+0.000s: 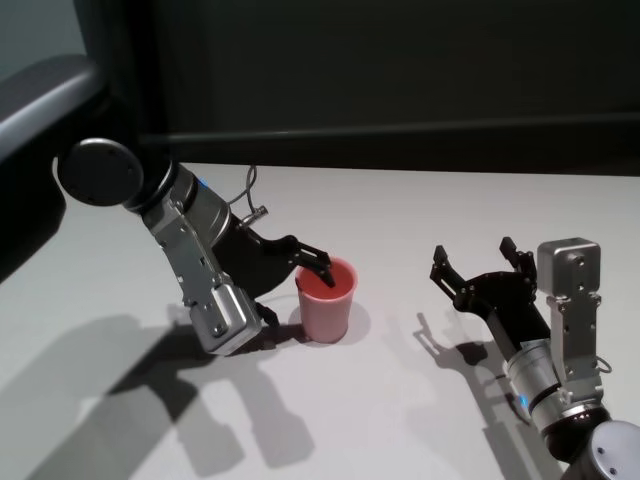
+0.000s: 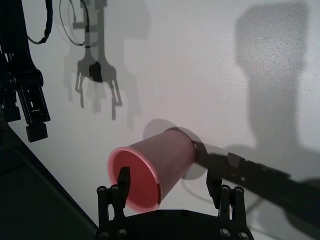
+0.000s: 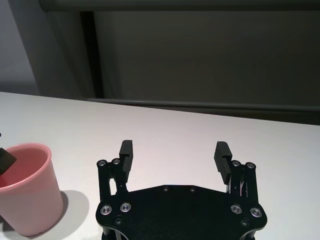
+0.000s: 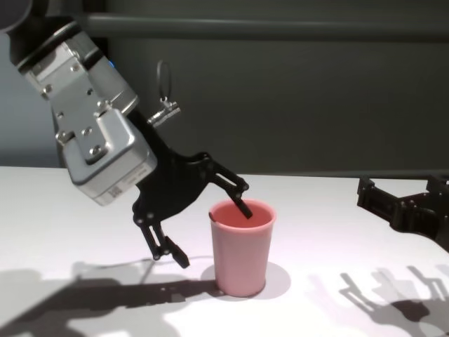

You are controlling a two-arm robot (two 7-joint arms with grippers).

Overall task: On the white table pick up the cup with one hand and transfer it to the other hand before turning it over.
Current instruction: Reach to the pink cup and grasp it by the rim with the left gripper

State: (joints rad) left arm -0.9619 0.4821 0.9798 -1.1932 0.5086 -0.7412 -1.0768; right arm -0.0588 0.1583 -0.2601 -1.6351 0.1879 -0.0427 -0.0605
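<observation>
My left hand (image 4: 207,225) is spread astride the cup (image 4: 240,247) rim, one finger inside, ready to pinch; right hand (image 1: 478,262) waits spread nearby to receive it.

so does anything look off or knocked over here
Nothing stands out. The pink cup stands upright and unspilled on the white table, with the left gripper open around its rim and the right gripper open off to the side.
</observation>
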